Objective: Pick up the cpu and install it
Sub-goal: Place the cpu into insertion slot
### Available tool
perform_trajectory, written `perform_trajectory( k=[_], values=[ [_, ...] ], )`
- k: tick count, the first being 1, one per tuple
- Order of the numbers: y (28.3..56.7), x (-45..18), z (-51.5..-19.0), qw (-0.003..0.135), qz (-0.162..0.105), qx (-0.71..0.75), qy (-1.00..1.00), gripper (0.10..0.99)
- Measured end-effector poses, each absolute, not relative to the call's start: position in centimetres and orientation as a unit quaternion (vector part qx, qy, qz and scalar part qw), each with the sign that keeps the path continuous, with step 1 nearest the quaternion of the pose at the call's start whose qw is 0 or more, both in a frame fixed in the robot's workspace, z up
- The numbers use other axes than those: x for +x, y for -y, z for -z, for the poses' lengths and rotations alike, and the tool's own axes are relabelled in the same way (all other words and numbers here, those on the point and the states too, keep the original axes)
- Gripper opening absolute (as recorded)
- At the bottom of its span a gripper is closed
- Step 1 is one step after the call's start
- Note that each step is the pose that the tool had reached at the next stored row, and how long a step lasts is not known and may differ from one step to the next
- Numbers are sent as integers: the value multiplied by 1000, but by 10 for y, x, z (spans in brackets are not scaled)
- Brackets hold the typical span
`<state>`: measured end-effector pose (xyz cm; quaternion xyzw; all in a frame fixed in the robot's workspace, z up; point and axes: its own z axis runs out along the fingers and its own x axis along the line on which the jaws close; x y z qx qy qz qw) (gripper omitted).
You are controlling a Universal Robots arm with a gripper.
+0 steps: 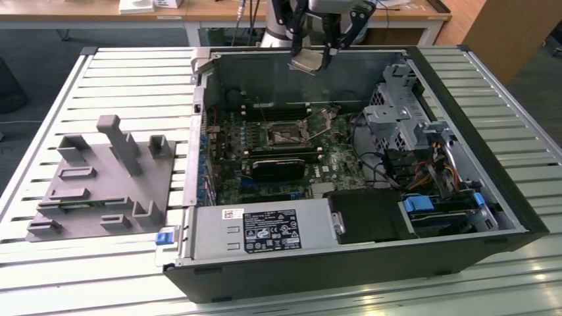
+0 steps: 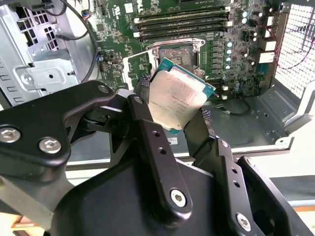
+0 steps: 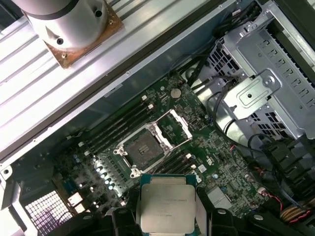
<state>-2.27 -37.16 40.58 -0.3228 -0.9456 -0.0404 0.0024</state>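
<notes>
The cpu, a flat square chip with a silver top and green rim, hangs in the air above the far wall of the open computer case. My gripper is shut on it, black fingers pressing two opposite edges. In the second wrist view the cpu sits tilted between the fingers. The motherboard's socket lies below with its metal frame swung up and nothing in it.
Memory slots and a black heatsink block flank the socket. A drive cage and cables fill the case toward the exterior view's right. A grey fixture tray lies on the slatted table toward its left.
</notes>
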Motion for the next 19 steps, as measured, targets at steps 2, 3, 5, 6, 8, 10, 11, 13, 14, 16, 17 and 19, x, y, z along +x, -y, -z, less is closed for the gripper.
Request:
perform_trajectory(
  k=[2, 3, 5, 6, 8, 10, 11, 13, 14, 16, 17, 19],
  values=[
    [372, -23, -406, 2, 40, -328, 944, 533],
    [372, -23, -406, 2, 41, -331, 943, 533],
    [372, -23, -406, 2, 40, -338, 940, 533],
    [372, -23, -406, 2, 40, -341, 939, 533],
    [372, -23, -405, 1, 40, -349, 936, 533],
    [372, -23, -405, 1, 40, -356, 934, 533],
    [372, -23, -405, 1, 41, -359, 933, 533],
    [372, -24, -405, 1, 40, -365, 930, 533],
    [372, -24, -405, 0, 41, -368, 929, 533],
    [372, -25, -405, 0, 40, -373, 927, 533],
    [372, -25, -405, 0, 40, -376, 926, 533],
    [372, -26, -405, 0, 40, -382, 923, 533]
  ],
)
